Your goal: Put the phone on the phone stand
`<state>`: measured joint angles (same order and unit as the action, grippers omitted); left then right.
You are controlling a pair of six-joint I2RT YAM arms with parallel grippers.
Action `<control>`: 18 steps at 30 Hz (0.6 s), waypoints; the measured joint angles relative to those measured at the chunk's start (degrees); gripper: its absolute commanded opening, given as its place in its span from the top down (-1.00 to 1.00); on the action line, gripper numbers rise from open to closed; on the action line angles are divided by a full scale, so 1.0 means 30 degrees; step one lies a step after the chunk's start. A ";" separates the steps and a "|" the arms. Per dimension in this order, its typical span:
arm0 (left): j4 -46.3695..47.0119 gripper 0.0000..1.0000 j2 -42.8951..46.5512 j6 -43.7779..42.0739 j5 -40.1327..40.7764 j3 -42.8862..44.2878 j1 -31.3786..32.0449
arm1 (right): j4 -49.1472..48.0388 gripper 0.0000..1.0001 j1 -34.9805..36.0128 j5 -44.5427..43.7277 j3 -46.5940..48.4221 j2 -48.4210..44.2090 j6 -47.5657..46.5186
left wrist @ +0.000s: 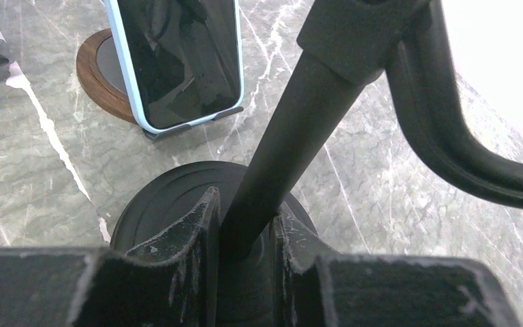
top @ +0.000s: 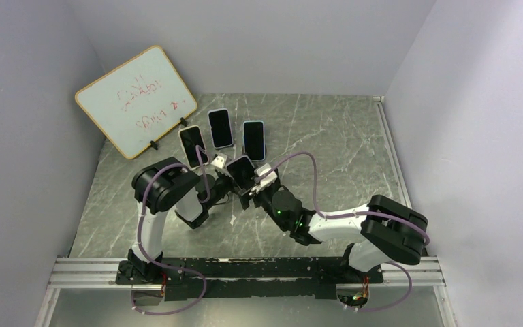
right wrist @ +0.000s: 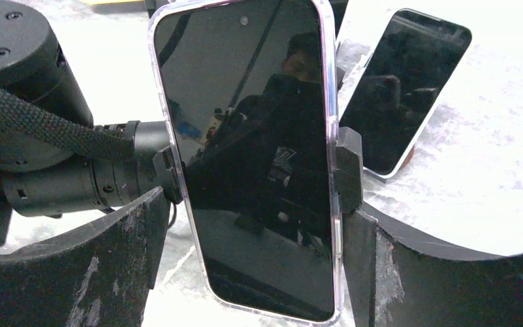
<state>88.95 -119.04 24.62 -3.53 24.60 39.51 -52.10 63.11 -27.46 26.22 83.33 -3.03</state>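
Grey marbled table (top: pixel 354 150) fills the floor of a white-walled booth, with a whiteboard (top: pixel 136 101) propped at the back left. Three phones stand in a row near it, the middle one (top: pixel 220 127) furthest back. Both arms reach in toward a fourth phone (top: pixel 240 170) in front of that row, near the table's middle.

From the right wrist, this phone (right wrist: pixel 259 170) stands upright, dark screen to the camera, in a clear case. It sits between the two black clamp jaws of the stand; one clamp pad (right wrist: pixel 349 167) presses its right edge and the other its left. The right gripper (right wrist: pixel 257 211) is spread wide, one finger on each side of the phone below the clamp. A slit of table shows between the left finger and the case, but it does grip. Behind, another phone (right wrist: pixel 408 88) leans on its own stand.

From the left wrist, the left gripper (left wrist: pixel 245 211) is closed narrow on the stand's black pole (left wrist: pixel 293 129), just above the round black base (left wrist: pixel 170 197), which rests on the table. Both fingers touch the pole. Beyond the base, a blue-cased phone (left wrist: pixel 177 61) leans on a round wooden stand (left wrist: pixel 99 75).
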 measured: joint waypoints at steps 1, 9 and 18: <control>0.0000 0.91 0.0000 -0.0007 0.0124 0.0000 0.0058 | -0.0117 0.82 0.0022 -0.0146 -0.0073 0.0015 0.0481; 0.0000 0.90 -0.0007 -0.0131 0.0801 -0.0007 0.0415 | -0.0568 0.84 0.0211 -0.1435 -0.0138 0.0240 0.4029; 0.0007 0.91 -0.0036 -0.0160 0.1603 -0.0007 0.0758 | -0.1173 0.90 0.0342 -0.2339 -0.0168 0.0605 0.6696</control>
<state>88.97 -119.15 24.14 1.28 24.58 41.78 -55.61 64.14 -34.48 25.71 85.14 17.06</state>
